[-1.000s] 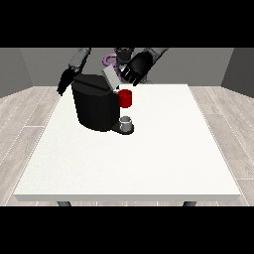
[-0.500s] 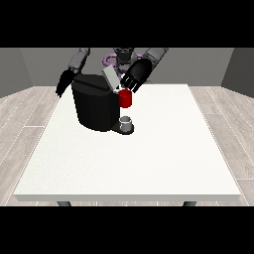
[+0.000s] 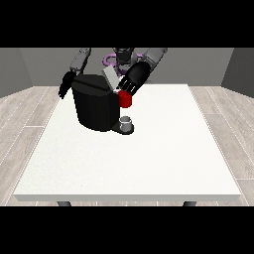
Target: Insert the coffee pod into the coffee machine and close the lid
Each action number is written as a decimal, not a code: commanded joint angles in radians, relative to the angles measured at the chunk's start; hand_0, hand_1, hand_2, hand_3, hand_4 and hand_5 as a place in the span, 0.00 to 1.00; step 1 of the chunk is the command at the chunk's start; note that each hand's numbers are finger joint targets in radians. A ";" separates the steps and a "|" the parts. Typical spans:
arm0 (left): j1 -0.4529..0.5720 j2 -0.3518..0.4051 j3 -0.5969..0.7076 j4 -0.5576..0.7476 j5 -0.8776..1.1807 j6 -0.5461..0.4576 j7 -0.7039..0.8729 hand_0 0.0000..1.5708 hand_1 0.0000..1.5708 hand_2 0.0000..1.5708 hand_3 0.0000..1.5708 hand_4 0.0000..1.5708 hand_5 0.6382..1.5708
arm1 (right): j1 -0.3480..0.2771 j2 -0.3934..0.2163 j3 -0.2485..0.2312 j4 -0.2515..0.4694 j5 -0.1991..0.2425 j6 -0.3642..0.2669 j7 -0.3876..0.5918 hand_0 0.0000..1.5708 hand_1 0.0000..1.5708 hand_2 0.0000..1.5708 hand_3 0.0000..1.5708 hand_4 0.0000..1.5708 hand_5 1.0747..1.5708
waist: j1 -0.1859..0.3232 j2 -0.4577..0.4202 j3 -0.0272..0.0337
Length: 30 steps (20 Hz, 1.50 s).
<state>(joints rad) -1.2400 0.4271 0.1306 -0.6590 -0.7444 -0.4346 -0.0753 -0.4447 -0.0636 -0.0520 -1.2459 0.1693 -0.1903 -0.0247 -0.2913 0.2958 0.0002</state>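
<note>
Front view: hand at view's right (image 3: pixel 135 78) over coffee machine (image 3: pixel 96 105), fingers curled over red thing beside raised lid (image 3: pixel 111 78).

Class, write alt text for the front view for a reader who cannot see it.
A robot hand at the view's right reaches over a black coffee machine on a white table, beside the machine's raised lid and a red thing at the machine. The other robot hand hangs behind the machine at the view's left.

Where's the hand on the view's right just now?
Front view, upper middle: the hand at the view's right is at the machine's top right corner, beside the raised lid and just above the red thing.
</note>
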 commanded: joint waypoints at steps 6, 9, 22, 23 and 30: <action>-0.055 -0.013 0.006 0.010 -0.012 0.047 0.007 0.78 0.78 0.81 0.77 0.25 1.00 | -0.097 -0.033 -0.030 0.003 -0.015 0.010 0.065 0.00 0.00 0.00 0.00 0.00 1.00 | -0.009 0.041 0.0000; -0.047 0.059 0.015 0.025 -0.004 -0.007 -0.063 0.77 0.77 0.79 0.77 0.23 1.00 | -0.045 -0.015 -0.014 -0.012 0.010 -0.023 0.017 0.00 0.00 0.00 0.00 0.09 1.00 | 0.001 0.039 -0.0001; -0.005 0.044 -0.066 0.015 -0.121 0.130 -0.072 0.77 0.77 0.78 0.70 0.00 1.00 | -0.015 0.001 -0.009 -0.021 0.002 -0.024 0.003 0.00 0.00 0.00 0.00 0.00 1.00 | -0.025 0.037 0.0001; -0.040 0.056 -0.076 0.007 -0.121 0.092 -0.098 0.75 0.75 0.76 0.68 0.00 1.00 | -0.066 -0.021 -0.028 0.006 -0.005 -0.013 0.048 0.00 0.00 0.00 0.00 0.00 1.00 | -0.001 0.051 0.0001; -0.032 0.070 -0.020 0.047 -0.095 0.138 -0.130 0.71 0.71 0.72 0.63 0.00 1.00 | -0.059 -0.034 -0.013 -0.039 -0.007 0.013 0.051 0.00 0.00 0.00 0.00 0.04 1.00 | -0.036 0.079 -0.0002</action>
<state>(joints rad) -1.2698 0.4862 0.0887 -0.6294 -0.8495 -0.3152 -0.1760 -0.4931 -0.0849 -0.0648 -1.2700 0.1677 -0.1935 0.0213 -0.3153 0.3496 0.0013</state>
